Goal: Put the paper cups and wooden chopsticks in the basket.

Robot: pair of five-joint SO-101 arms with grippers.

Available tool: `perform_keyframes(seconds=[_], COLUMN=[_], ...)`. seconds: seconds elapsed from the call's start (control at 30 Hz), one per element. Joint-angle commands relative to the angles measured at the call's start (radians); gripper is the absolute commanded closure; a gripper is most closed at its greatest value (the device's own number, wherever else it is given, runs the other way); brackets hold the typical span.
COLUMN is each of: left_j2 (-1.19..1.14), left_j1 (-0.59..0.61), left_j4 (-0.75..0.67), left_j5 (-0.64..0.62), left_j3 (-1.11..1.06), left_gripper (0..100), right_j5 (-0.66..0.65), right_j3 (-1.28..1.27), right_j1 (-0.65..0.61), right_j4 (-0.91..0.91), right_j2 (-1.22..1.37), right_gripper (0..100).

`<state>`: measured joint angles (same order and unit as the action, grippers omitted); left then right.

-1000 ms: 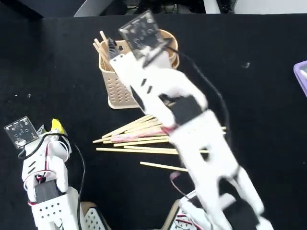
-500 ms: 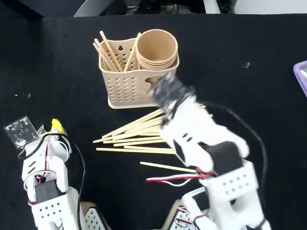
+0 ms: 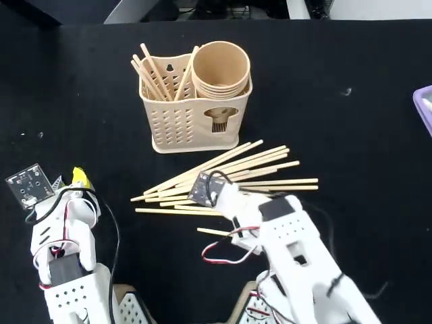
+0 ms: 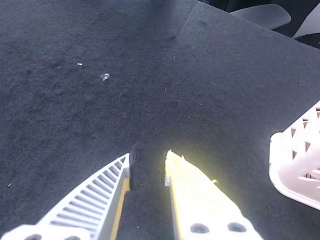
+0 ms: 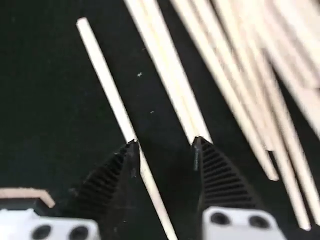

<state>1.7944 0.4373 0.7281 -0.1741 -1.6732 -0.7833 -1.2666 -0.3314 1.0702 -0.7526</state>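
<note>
Bench-top sorting job, part done: the beige basket [image 3: 192, 125], upper ctr of the high view, holds a nested stack of paper cups [image 3: 221, 67] in its right-hand compartment. A handful of wooden chopsticks [image 3: 154, 73] stands on end, leaning, in the left-hand one. A fan of loose chopsticks [image 3: 236, 172] lies flat on the black bench [image 3: 351, 169] just below the basket, mid-frame, so that part of the job is not yet done. The right arm [image 3: 290, 236], lower ctr, is bent low over the near edge of the fan. In its wrist view the jaws are spread w/ nothing pinched, and a single chopstick [image 5: 107, 85] runs btwn them, close against one jaw. That is prob. lined up so a squeeze would take one stick, not the bunch beside it. The left arm [image 3: 64, 229], lower left, sits well apart from the sticks. Its jaws are a little apart and empty over bare bench, w/ a corner of the basket at the right edge of its wrist view. It is apparently parked clear to give the other arm room. The sticks lie thin and flat, so a pick could slip or drag neighbours
</note>
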Motion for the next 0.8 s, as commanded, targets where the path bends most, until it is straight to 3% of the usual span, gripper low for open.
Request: perform_keyframes(seconds=[0.0, 0.4, 0.57, 0.67, 0.77], left_j2=[0.008, 0.008, 0.008, 0.008, 0.008], left_j1=[0.010, 0.010, 0.010, 0.010, 0.010], left_j4=[-0.008, -0.008, -0.008, -0.008, -0.008], left_j5=[-0.002, -0.002, -0.002, -0.002, -0.002], left_j3=[0.001, 0.001, 0.001, 0.001, 0.001], left_gripper=[87, 87, 87, 87, 87], right_j5=[-0.023, -0.064, -0.160, -0.170, -0.152], right_j3=[0.033, 0.081, 0.041, 0.036, 0.099], right_j1=[0.011, 0.011, 0.011, 0.014, 0.017], right_j4=[-0.041, -0.032, -0.040, -0.043, -0.032], right_j2=[0.125, 0.182, 0.185, 0.177, 0.177], right_gripper=[82.0, 83.7, 89.3, 98.2, 98.9])
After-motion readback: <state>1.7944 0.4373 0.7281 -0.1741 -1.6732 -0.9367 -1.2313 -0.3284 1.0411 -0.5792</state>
